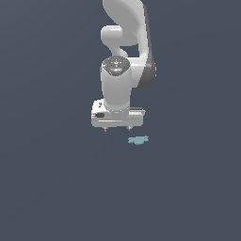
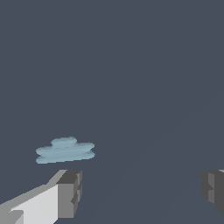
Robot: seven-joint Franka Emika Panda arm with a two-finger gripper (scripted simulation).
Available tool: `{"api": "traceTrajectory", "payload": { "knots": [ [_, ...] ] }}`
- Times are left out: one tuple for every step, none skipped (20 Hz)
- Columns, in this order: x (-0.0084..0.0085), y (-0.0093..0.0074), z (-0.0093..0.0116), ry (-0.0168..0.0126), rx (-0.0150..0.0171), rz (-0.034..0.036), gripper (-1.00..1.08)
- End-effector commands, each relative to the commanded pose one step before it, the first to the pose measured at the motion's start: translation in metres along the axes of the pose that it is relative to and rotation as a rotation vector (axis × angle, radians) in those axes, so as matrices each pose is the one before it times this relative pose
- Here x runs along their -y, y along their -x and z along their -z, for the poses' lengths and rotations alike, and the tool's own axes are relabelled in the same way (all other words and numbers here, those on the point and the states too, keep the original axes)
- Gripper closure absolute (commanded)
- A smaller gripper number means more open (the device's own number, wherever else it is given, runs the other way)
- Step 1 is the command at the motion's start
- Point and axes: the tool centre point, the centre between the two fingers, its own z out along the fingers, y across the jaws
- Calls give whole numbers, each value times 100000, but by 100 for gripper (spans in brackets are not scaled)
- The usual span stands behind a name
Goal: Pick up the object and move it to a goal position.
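Note:
The object (image 1: 138, 139) is a tiny flat pale blue-teal piece with a jagged outline, lying on the dark grey surface. It also shows in the wrist view (image 2: 65, 150). My white gripper (image 1: 117, 128) hangs just above the surface, a little toward the exterior view's left of the object and apart from it. In the wrist view my gripper (image 2: 142, 190) is open and empty, with wide-spaced fingertips (image 2: 70, 192). The object lies beyond one fingertip, outside the gap between them.
The white arm (image 1: 123, 56) rises behind the gripper. The dark grey surface (image 1: 56, 188) fills the rest of both views.

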Motion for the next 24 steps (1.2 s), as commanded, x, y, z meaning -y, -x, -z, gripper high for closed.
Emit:
{"api": "traceTrajectory", "payload": {
  "knots": [
    [136, 9, -123, -67, 32, -1399, -92],
    [65, 4, -70, -37, 10, -883, -92],
    [87, 7, -79, -44, 10, -985, -92],
    [102, 10, -87, -51, 11, -1091, -92],
    [116, 12, -96, -56, 13, -1189, -92],
    [122, 15, -104, -59, 15, -1292, -92],
    [129, 18, -112, -61, 17, -1402, -92],
    [136, 21, -122, -64, 19, -1521, -92],
    [145, 26, -131, -67, 22, -1637, -92],
    [156, 31, -140, -70, 24, -1759, -92],
    [166, 37, -150, -73, 27, -1878, -92],
    [175, 43, -159, -74, 30, -2000, -92],
    [183, 50, -169, -76, 32, -2125, -92],
    [192, 58, -179, -76, 35, -2248, -92],
    [200, 67, -188, -76, 38, -2372, -92],
    [202, 75, -193, -74, 40, -2444, -92],
    [199, 81, -193, -70, 40, -2444, -92],
    [195, 86, -193, -66, 41, -2446, -92],
    [191, 92, -193, -61, 41, -2447, -92],
    [188, 97, -192, -57, 40, -2447, -92],
    [183, 103, -192, -53, 40, -2449, -92],
    [179, 108, -192, -49, 40, -2450, -92],
    [175, 113, -191, -45, 39, -2450, -92],
    [170, 118, -191, -41, 38, -2452, -92]
  ]
}}
